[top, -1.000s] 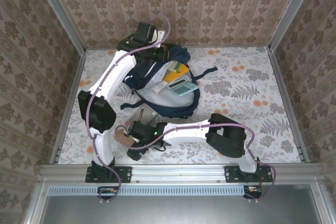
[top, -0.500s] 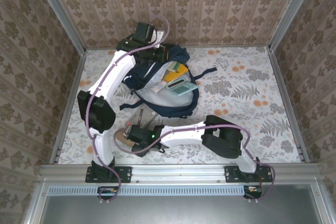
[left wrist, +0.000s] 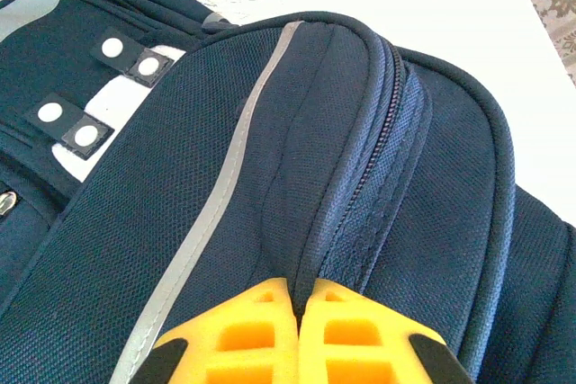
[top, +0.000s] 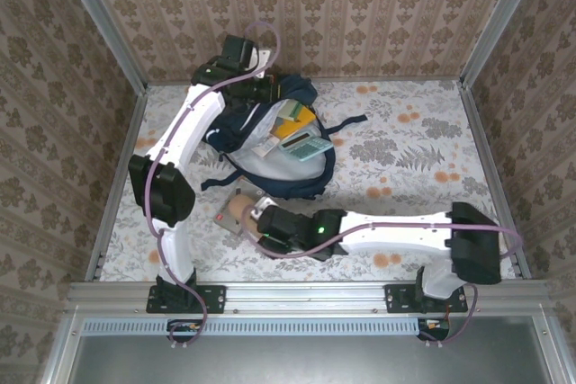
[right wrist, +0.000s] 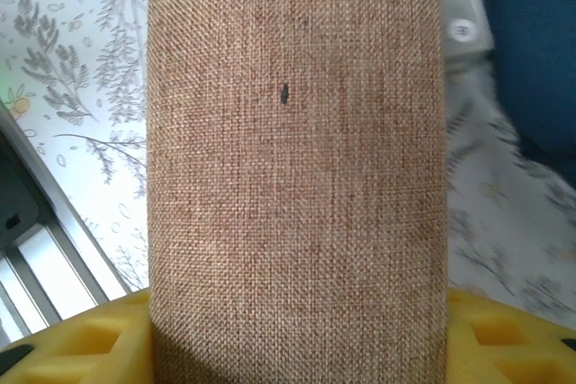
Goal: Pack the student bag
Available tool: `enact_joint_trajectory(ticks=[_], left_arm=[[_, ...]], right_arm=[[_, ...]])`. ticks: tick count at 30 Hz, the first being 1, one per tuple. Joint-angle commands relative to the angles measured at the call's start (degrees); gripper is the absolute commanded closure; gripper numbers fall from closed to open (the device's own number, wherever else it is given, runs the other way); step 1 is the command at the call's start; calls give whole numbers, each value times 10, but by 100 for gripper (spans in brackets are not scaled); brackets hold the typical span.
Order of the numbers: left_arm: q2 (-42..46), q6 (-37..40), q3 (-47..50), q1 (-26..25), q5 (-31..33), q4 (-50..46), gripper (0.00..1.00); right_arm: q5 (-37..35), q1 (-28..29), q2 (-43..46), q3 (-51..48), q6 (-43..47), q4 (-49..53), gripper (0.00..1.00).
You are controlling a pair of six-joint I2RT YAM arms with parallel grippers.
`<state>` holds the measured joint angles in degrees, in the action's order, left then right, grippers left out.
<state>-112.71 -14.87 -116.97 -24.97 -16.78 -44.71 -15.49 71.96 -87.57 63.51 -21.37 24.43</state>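
1. My right claw (right wrist: pixel 297 352) is low and left of centre in the overhead frame, close to the near edge of the worktop (top: pixel 423 159). It is grasping a brown woven pouch (right wrist: pixel 297 159). In the right wrist view the pouch runs straight up the middle of the frame, with my yellow fingers (right wrist: pixel 72 343) touching it on both sides at the bottom.
2. The worktop around the pouch is pale with a grey leaf and orange flower print. A metal rail crosses the lower left of the right wrist frame.
3. Just beyond the right claw is the student bag (top: pixel 297 190), above centre in the overhead frame. It is dark navy and lies open, showing its pale lining.
4. Inside the opening are a teal calculator (top: pixel 310 149) and, farther in, a yellow book (top: pixel 301 121).
5. My left claw (left wrist: pixel 301 308) is at the far end of the bag, near the back wall. It is clenched, its yellow fingers pressed together on a fold of navy fabric beside the zip (left wrist: pixel 378 132).
6. In the left wrist view a thin grey stripe (left wrist: pixel 225 168) curves up the bag from lower left to top centre. White patches show at the upper left.
7. Patterned wallpaper (top: pixel 360 6) fills the top of the overhead frame.
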Motion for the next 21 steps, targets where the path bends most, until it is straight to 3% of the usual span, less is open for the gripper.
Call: enact_joint_trajectory(ticks=[1, 5, 11, 21], left_arm=[[44, -16, -9, 10, -2, 37, 100], [50, -17, 1, 3, -5, 37, 100], [61, -18, 19, -2, -11, 41, 100], [65, -25, 31, -8, -23, 47, 100]], right_arm=[[-42, -34, 54, -26, -26, 35, 53], [-19, -98, 61, -18, 3, 44, 53], [29, -178, -16, 58, 95, 51, 52], [119, -225, -159, 202, 233, 94, 51]])
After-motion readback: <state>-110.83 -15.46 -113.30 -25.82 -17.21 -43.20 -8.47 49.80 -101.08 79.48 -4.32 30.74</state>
